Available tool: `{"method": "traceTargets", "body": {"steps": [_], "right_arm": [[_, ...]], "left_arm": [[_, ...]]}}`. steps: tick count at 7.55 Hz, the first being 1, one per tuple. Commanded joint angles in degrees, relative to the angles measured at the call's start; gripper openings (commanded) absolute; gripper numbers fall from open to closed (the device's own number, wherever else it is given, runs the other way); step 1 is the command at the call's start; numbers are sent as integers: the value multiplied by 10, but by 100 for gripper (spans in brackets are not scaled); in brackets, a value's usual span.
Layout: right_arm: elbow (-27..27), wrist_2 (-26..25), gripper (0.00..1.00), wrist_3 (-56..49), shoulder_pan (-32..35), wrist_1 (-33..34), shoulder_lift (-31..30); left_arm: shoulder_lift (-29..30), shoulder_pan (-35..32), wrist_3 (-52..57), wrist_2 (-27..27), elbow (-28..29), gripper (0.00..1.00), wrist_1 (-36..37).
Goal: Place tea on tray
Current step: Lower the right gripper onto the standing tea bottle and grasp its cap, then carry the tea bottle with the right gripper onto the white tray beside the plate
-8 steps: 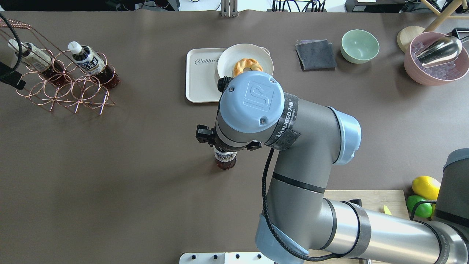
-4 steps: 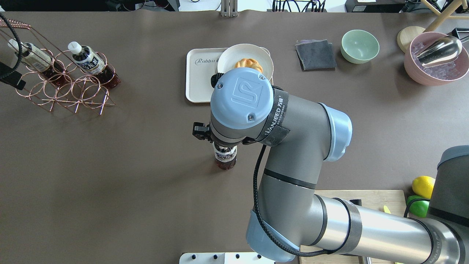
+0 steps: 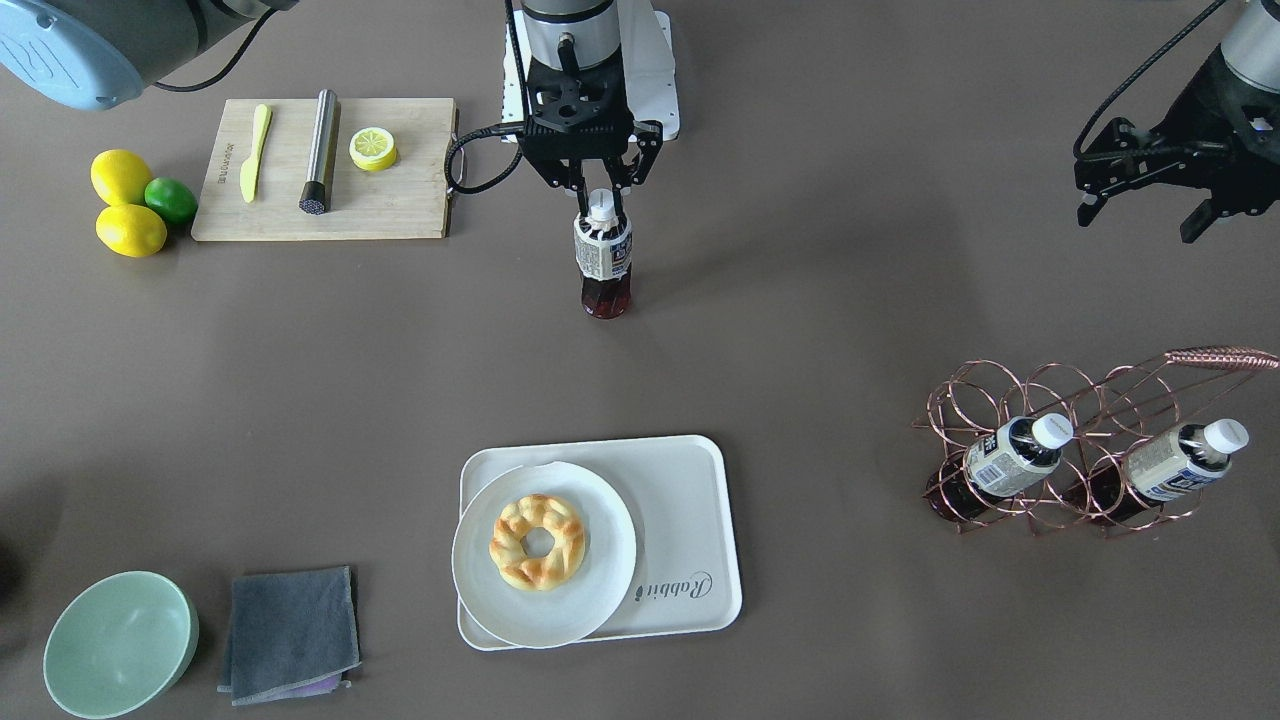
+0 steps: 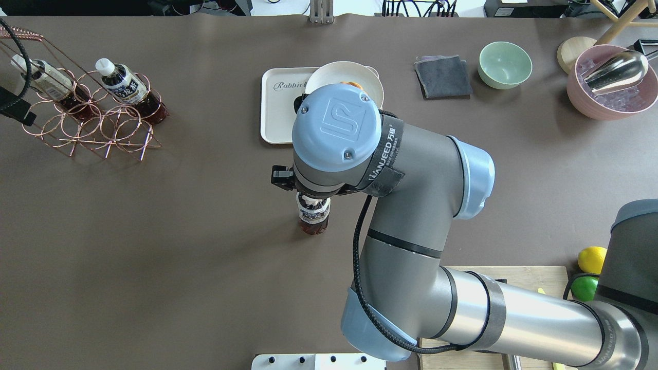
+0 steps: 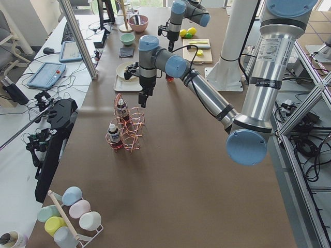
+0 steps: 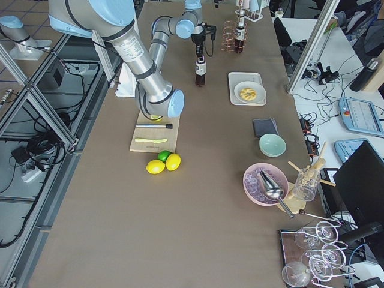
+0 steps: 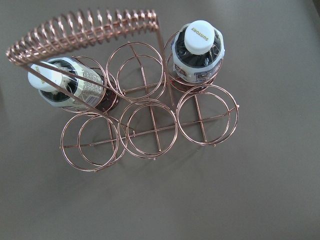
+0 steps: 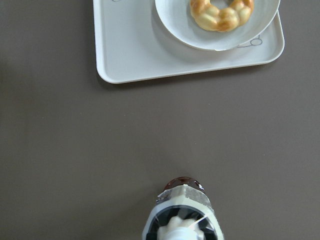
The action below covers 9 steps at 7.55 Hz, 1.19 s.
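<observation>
My right gripper [image 3: 600, 195] is shut on the neck of the tea bottle [image 3: 603, 258], under its white cap, and holds it upright low over the brown table. The bottle also shows below the wrist in the overhead view [image 4: 313, 218] and at the bottom of the right wrist view [image 8: 182, 215]. The cream tray [image 3: 690, 500] marked "Rabbit" lies farther out from the robot [image 8: 130, 50]; a round white plate [image 3: 590, 600] with a doughnut [image 3: 537, 540] covers one half. My left gripper [image 3: 1138, 226] is open and empty, above the copper rack [image 7: 150, 120].
The copper wire rack [image 3: 1060, 400] holds two more tea bottles [image 3: 1010, 455] [image 3: 1180, 460]. A wooden cutting board [image 3: 400, 210] with lemon half, knife and metal rod lies near the robot's base. Lemons and a lime [image 3: 169, 198], a green bowl [image 3: 120, 645], a grey cloth [image 3: 290, 630] and a pink bowl [image 4: 611, 82] stand around.
My right arm has moved a little toward the tray with the tea bottle in its gripper, and now covers most of the doughnut in the overhead view. The left arm has not moved.
</observation>
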State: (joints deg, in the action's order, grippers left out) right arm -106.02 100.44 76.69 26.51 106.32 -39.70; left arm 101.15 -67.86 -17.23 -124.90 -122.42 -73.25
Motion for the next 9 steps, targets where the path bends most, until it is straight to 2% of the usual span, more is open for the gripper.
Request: {"method": "traceTargets", "body": {"steps": [1,2,4,5,7,8,9], "right_arm": [[31,-1,0,-43,26,37,44],[82,3,0,-72,54,33,77],[225,21,0,-73,97,-74,131],[291,54,0,-75,127,-102,161],[449,81,0,-86,155,-154,250],[496,81,0,-81,158,-197,261],[518,81,0,-83,159,-211,262]], "left_arm": [[-40,-3,0,0,-21,97,-8],[-85,-27,1,0,-38,97,-28],[-201,-55,1,-1,-29,97,-175],[-222,-55,1,-1,-20,97,-211],[-223,-60,0,-1,-23,97,-212],[-223,-65,1,-1,-22,97,-211],[-223,-67,1,-1,-21,97,-211]]}}
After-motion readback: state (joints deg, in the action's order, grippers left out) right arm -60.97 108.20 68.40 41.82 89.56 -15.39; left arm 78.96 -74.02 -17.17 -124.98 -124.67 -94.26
